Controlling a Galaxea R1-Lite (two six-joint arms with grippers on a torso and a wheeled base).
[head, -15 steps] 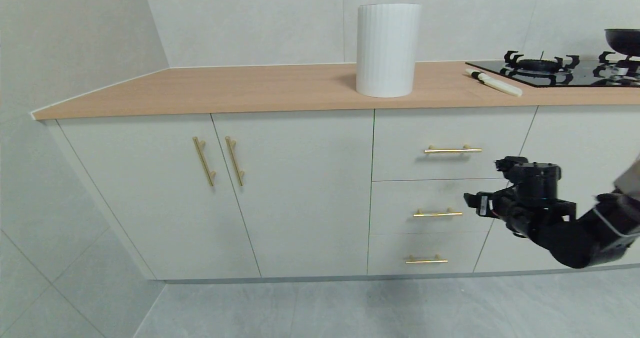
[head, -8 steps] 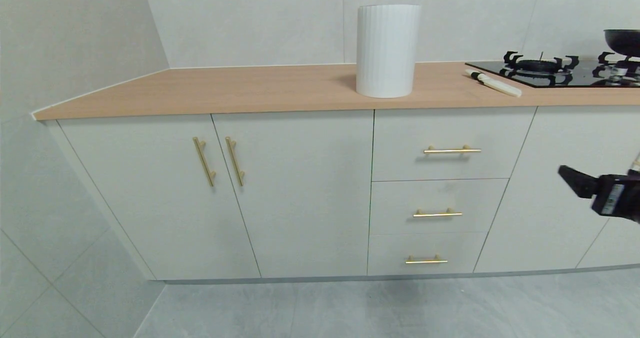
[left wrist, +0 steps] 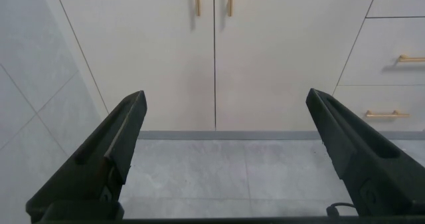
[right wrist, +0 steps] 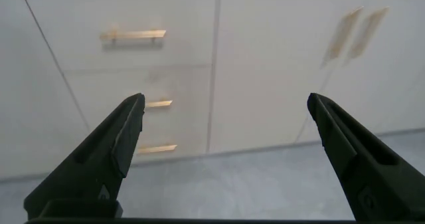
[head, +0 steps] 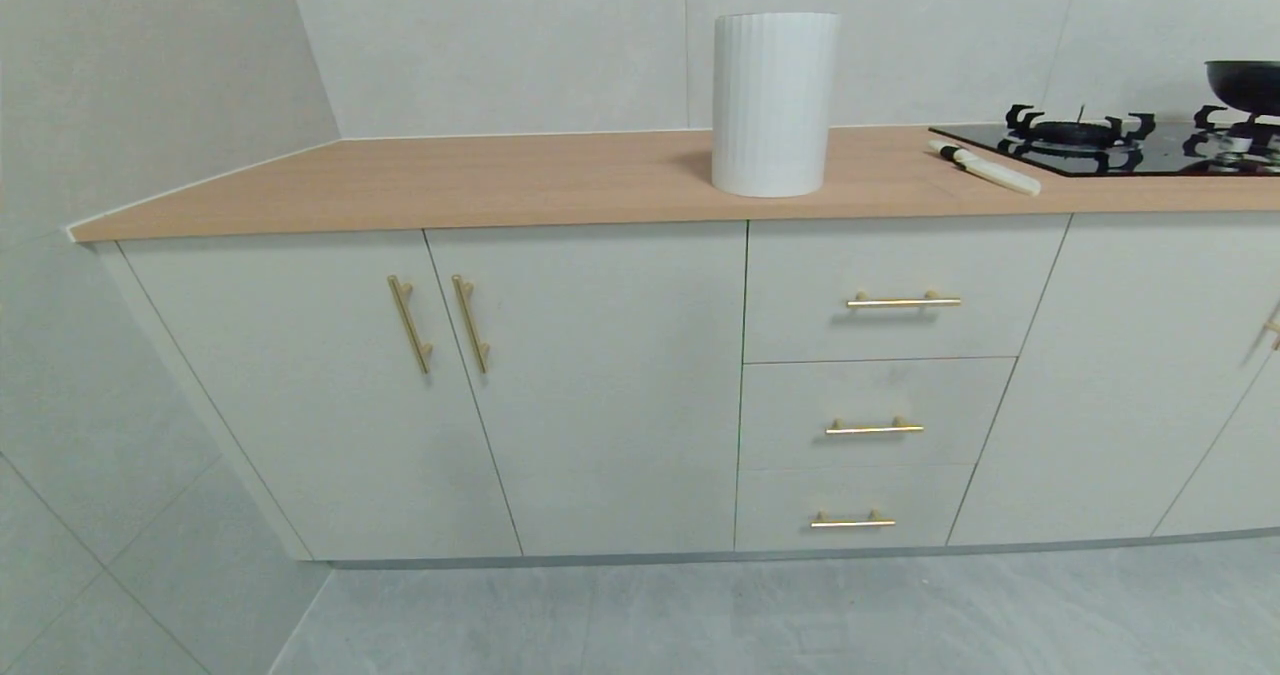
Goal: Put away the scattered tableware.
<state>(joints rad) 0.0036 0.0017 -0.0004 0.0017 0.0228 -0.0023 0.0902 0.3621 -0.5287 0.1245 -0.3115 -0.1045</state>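
Tableware is not yet stowed: the head view has a knife [head: 985,166] lying on the surface [head: 450,180] between a white ribbed holder [head: 772,103] and the hob [head: 1110,145]. In the left wrist view the left tool [left wrist: 226,99] is spread wide and empty, facing cupboard doors [left wrist: 166,51]. In the right wrist view the right tool [right wrist: 226,100] is likewise released and empty, before the drawers [right wrist: 159,51].

Pale cabinets [head: 600,385] (gold handles [head: 905,301]) under wooden countertop [head: 500,180], grey tiled floor [head: 700,615]

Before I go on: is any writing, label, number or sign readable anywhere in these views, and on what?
None can be read.
The white jar, the knife, the hob, the drawers and the cupboard doors all show plain surfaces with no print.
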